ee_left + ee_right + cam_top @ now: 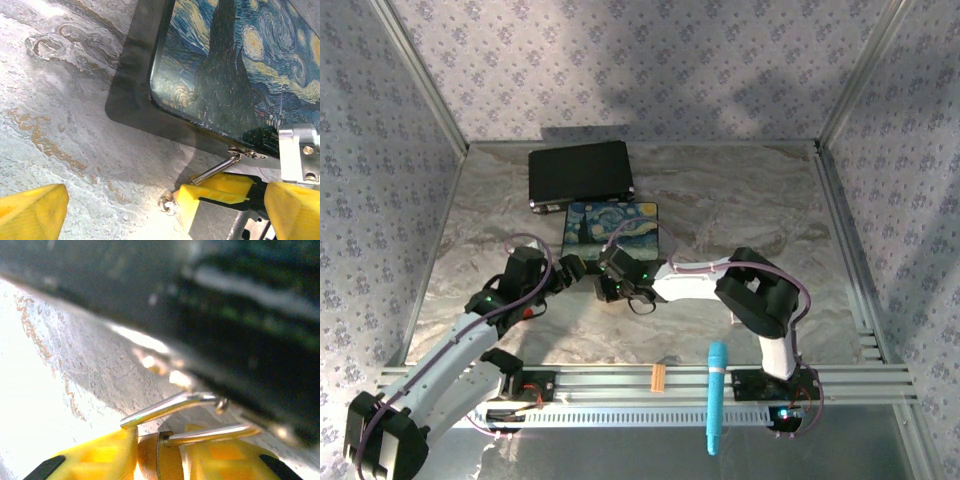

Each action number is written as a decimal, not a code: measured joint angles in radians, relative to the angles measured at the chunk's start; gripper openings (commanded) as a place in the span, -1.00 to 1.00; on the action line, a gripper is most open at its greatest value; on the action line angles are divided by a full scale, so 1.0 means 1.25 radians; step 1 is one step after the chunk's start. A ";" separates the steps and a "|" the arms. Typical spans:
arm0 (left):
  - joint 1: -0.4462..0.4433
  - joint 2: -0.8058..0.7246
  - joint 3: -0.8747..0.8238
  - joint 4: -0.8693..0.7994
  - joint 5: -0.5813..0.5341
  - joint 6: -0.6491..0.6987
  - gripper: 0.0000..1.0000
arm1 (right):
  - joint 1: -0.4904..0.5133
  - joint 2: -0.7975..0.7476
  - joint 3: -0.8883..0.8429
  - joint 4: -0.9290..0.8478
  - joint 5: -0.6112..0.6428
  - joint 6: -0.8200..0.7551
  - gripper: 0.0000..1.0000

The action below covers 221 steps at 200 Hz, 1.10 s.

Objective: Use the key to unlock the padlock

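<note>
A: Where's the padlock [149,461]?

B: At the near edge of the box [225,65]. Its shackle [172,409] is hooked through the hasp [243,151]. The right gripper [162,447] is clamped on the brass body, which sits between the two yellow fingers [105,455] with the shackle poking out toward the box.

A: And the left gripper [570,272]?

B: Spread wide with nothing in it. It hovers over the table [60,100], just left of the lock.

A: The key?

B: I can't place it for sure. A small silvery bit [167,204] lies on the table just beside the right gripper's finger. It may be the key or its ring, but it's too small to tell.

A: How will the lock handle?

B: I'd judge it light, rigid and smooth, so it could slip or twist between the pads. The shackle is thin, and the lock can likely swing on the hasp, so a steady hold matters. The flat sides of the body are the place to grip, with the keyhole end left clear.

A: And the key?

B: Thin, flat and tiny, so probably awkward to lift off a hard table. I'd pinch it by the head, blade free and pointing at the lock. A crooked entry could jam it or bend it.
</note>
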 measured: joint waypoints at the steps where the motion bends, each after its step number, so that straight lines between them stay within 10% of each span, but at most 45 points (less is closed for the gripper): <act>1: 0.000 0.000 0.000 0.000 -0.001 0.001 1.00 | 0.000 -0.001 -0.002 0.002 0.000 0.000 -0.51; 65: -0.014 0.040 0.078 -0.049 -0.037 0.168 1.00 | -0.042 -0.099 -0.192 0.198 -0.081 0.037 -0.84; 158: -0.265 0.439 0.383 -0.144 -0.240 0.696 0.95 | -0.100 -0.152 -0.359 0.440 -0.195 0.058 -0.91; 221: -0.267 0.580 0.402 -0.096 -0.267 0.900 0.16 | -0.130 -0.157 -0.428 0.565 -0.220 0.092 -0.94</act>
